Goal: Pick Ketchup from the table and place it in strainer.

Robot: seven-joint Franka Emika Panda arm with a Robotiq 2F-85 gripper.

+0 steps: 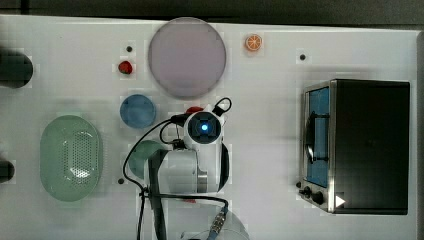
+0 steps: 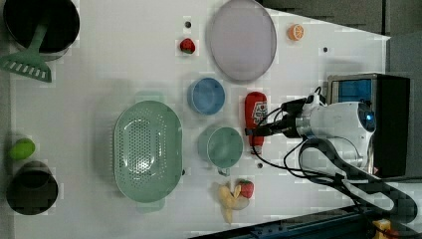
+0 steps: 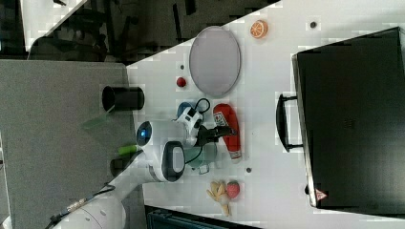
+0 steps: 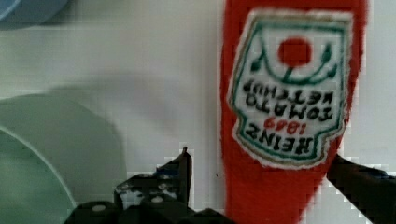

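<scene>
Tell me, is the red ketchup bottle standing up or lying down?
Lying down: the red ketchup bottle rests lengthwise on the white table, label facing up.

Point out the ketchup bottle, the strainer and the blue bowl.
ketchup bottle (image 2: 256,110): left view, on its white label.
strainer (image 2: 147,147): left view, on its perforated floor.
blue bowl (image 2: 206,95): left view, on its inside bottom.

White arm (image 2: 338,124), black cables (image 2: 298,164)
</scene>
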